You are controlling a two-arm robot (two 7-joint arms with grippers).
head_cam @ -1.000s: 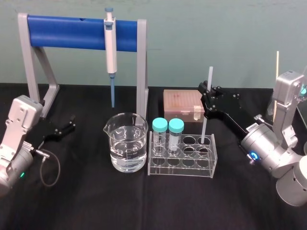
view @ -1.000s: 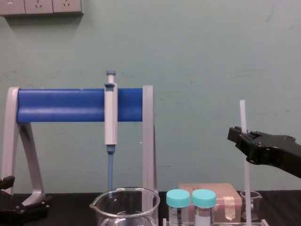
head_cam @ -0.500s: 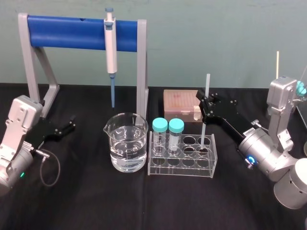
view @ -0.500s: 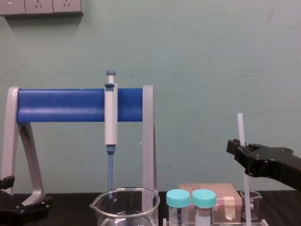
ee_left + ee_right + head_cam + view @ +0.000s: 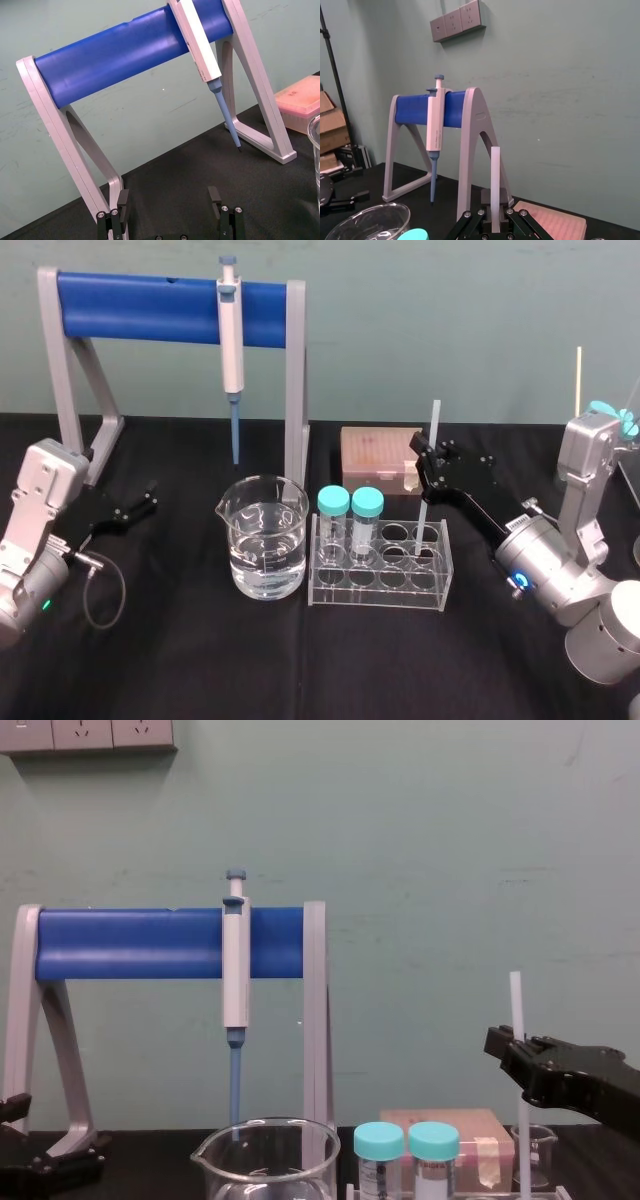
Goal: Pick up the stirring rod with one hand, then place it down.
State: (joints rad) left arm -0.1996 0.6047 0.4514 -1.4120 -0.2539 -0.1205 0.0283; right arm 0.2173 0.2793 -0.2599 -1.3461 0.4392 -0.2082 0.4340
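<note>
While the right end effector [image 5: 428, 455] clamps the stirring rod [image 5: 425, 512] upright, the head view puts its foot inside a hole of the clear rack [image 5: 380, 588]; released aslant, it could lever out. Chest view adds the rod's top above the clamp, foot hidden. Right wrist view confirms a centred pinch. Left wrist view: left end effector [image 5: 169, 206] spread, idle above the counter [image 5: 280, 190].

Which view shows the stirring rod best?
Head view: the stirring rod shows full length, upright, held by the right gripper, lower end in the tube rack. Chest view cuts off its lower end; right wrist view shows its top above the jaws. Left gripper parked at left.
</note>
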